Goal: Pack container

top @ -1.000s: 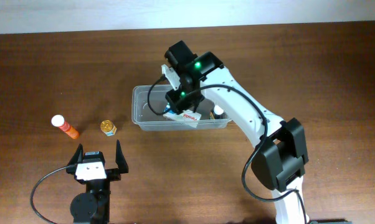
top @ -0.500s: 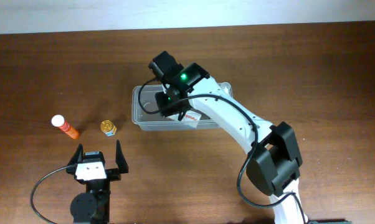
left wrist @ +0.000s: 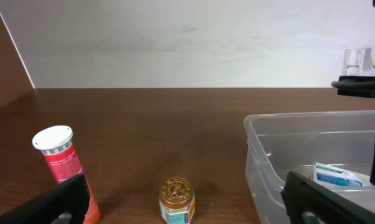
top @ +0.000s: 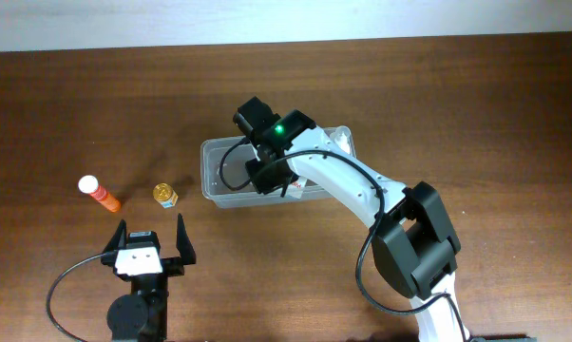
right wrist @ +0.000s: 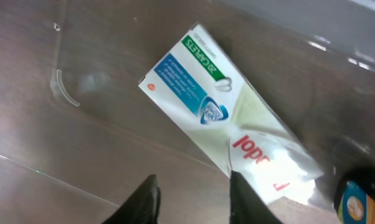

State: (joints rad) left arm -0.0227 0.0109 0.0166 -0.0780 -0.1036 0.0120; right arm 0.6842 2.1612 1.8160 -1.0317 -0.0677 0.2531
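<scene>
The container (top: 210, 157) is a clear shallow tub at the table's middle. It also shows in the left wrist view (left wrist: 262, 155) and the right wrist view (right wrist: 64, 90). Inside it lies a white-and-blue box (right wrist: 190, 87) with red letters (right wrist: 262, 152). My right gripper (top: 267, 178) hangs over the tub's left half, open and empty (right wrist: 197, 202), just above its floor beside the box. My left gripper (top: 151, 249) is open and empty near the front edge (left wrist: 184, 186). An orange tube with a white cap (top: 99, 193) and a small gold-lidded jar (top: 164, 195) stand left of the tub.
A dark bottle with a blue and yellow label (right wrist: 362, 196) sits in the tub at the right wrist view's lower right. The jar (left wrist: 177, 200) stands between my left fingers' line of sight, the orange tube (left wrist: 61, 165) to its left.
My right gripper has moved lower. The white-and-blue box it was over now lies on the tub's floor, free of the fingers. The left arm has not moved.
</scene>
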